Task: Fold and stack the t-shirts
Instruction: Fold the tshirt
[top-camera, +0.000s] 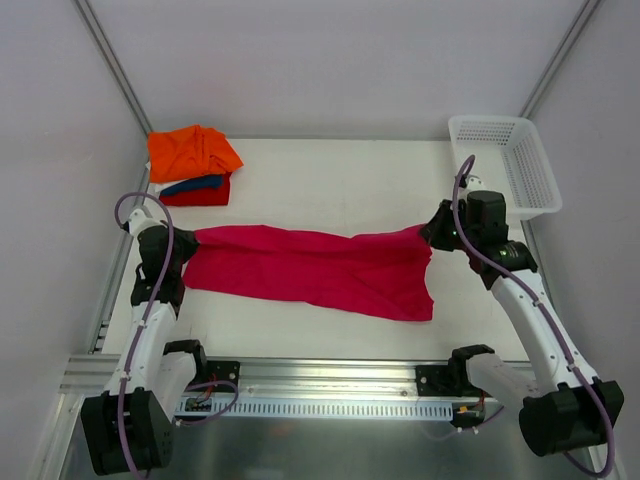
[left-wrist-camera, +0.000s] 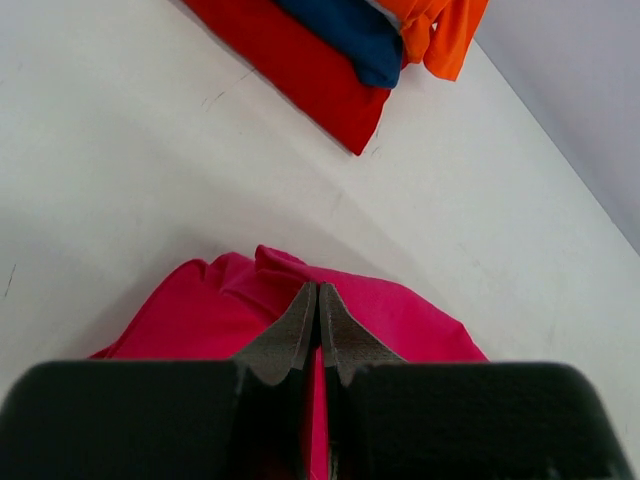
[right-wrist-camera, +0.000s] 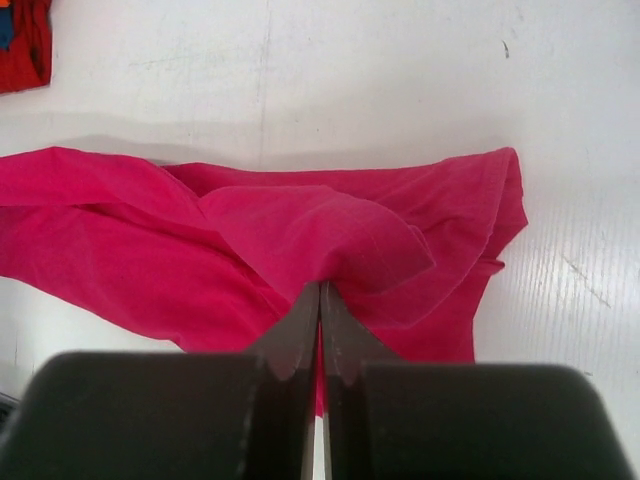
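The large, plain magenta-pink cloth t-shirt (top-camera: 315, 270) is spread lengthwise across the middle of the flat white table (top-camera: 330, 175), creased and partly doubled over. Its far edge is drawn out between the two claws, and its near right corner sags toward the front edge of the table. The held ends are lifted clear of the surface.

The left end of the shirt is gathered into a bunch at the left gripper (top-camera: 190, 241). In the left wrist view the dark fingers are seen pressed together, with a thin strip of pink cloth caught between them and the bunched fabric lying directly under and ahead of the tips. The right end is held at the right gripper (top-camera: 430, 233). In the right wrist view the fingers are likewise closed onto a raised fold of the pink cloth, from which the rest of the shirt trails away to the left.

At the far left corner of the table, well apart from the pink shirt, a stack is seen: a loosely folded orange cloth t-shirt (top-camera: 192, 152) on top, a folded dark blue cloth t-shirt (top-camera: 196, 184) beneath it, and a folded red cloth t-shirt (top-camera: 198, 196) at the bottom.

A rectangular white plastic mesh basket (top-camera: 510, 160) is placed at the far right corner, just behind the right arm.
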